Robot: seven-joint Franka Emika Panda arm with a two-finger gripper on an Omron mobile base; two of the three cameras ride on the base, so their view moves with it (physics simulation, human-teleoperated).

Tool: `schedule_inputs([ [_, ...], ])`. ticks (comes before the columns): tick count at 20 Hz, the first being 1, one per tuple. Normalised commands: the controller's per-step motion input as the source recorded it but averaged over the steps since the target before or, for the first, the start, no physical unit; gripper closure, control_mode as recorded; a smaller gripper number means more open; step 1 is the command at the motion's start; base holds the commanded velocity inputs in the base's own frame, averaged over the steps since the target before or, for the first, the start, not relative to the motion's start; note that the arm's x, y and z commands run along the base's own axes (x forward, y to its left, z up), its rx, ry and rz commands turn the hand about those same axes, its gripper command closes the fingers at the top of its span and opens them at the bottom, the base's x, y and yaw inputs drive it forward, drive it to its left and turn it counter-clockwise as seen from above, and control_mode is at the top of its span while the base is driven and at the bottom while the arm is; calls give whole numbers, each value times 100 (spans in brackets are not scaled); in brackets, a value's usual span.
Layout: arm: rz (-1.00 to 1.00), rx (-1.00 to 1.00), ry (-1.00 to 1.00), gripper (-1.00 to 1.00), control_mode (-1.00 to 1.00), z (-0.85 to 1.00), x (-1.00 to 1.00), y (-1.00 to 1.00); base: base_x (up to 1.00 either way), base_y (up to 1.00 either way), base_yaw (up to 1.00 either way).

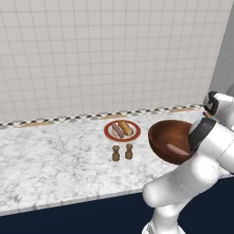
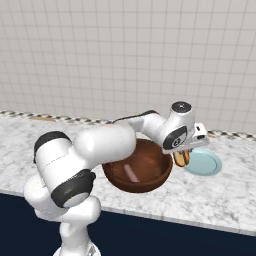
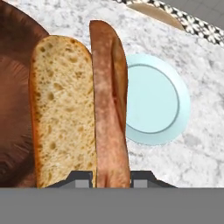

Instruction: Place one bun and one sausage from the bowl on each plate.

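My gripper [image 3: 111, 180] is shut on a bun [image 3: 61, 109], which shows a pale crumb face and a brown crust in the hand view. In the right base view the gripper [image 2: 182, 159] holds the bun [image 2: 180, 158] in the air between the bowl [image 2: 150, 181] and the teal-rimmed plate [image 2: 204, 163]. That plate [image 3: 153, 98] lies bare just to the right of the bun. A pink sausage [image 2: 131, 173] lies inside the dark brown bowl [image 1: 167, 141]. The red-rimmed plate [image 1: 108, 131] carries a sausage [image 1: 117, 131] and a bun [image 1: 126, 128].
Two small brown shakers [image 1: 122, 152] stand in front of the red-rimmed plate. The marble counter [image 1: 50, 160] ends at a tiled back wall with a patterned border strip [image 1: 68, 119]. My white arm [image 2: 100, 145] arches over the bowl.
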Motion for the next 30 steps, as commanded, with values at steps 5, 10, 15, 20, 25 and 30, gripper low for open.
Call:
schedule_inputs([
  [5,0,5,6,100,-100,-29,31,-14,0,0,0],
  [10,0,0,1,100,-100,-52,26,-15,0,0,0],
  [15,0,1,0,100,-100,-33,16,-31,0,0,0],
  [20,0,3,4,100,-100,-9,29,-30,0,0,0],
  [25,0,0,1,100,-100,-28,42,-6,0,0,0],
  [30,0,-2,0,100,-100,-57,28,0,0,0,0],
])
